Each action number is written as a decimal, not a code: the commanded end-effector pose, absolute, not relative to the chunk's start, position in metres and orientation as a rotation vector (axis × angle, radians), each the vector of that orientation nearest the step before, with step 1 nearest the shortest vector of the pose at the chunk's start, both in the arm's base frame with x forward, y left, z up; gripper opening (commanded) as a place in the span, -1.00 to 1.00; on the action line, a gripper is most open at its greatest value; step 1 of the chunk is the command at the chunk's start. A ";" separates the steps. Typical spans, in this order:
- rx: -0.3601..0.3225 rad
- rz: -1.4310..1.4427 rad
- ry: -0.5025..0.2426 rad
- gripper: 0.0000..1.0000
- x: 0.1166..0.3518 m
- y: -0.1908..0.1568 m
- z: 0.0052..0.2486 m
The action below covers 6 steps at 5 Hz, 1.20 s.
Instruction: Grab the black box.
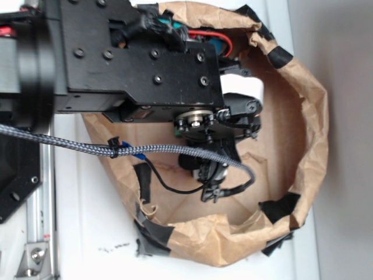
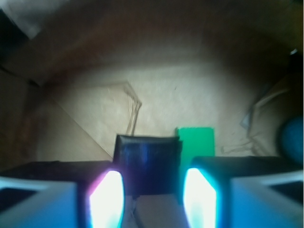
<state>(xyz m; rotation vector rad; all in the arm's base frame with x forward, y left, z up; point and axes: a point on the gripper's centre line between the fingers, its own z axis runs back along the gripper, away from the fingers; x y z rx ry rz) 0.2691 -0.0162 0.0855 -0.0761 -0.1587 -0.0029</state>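
Fingertips (image 2: 107, 199): two glowing pale pads fill the bottom of the wrist view, one either side of centre.
Gripper (image 2: 153, 199): jaws stand apart, the black box lying in the gap; contact with the pads cannot be confirmed.
Black box (image 2: 147, 164): glossy, roughly square, flat on the paper floor, between the pads and reaching beyond them.
Green block (image 2: 195, 141): just beside the box on its right edge, lying flat.
Blue object (image 2: 290, 137): rounded, at the far right edge, blurred.
Paper bag (image 1: 312, 116): brown, rim rolled down, patched with black tape strips (image 1: 280, 207).
Arm (image 1: 140, 58): reaches down into the bag; braided cable (image 1: 70, 143) crosses it.
Table (image 1: 87, 233): white surface under the bag.
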 end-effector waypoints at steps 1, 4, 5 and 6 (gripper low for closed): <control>-0.047 -0.061 -0.088 1.00 0.261 -0.034 0.050; -0.109 -0.075 -0.176 -1.00 0.284 -0.057 0.059; -0.055 -0.093 -0.238 -1.00 0.294 -0.046 0.080; -0.025 -0.089 -0.261 -1.00 0.290 -0.039 0.099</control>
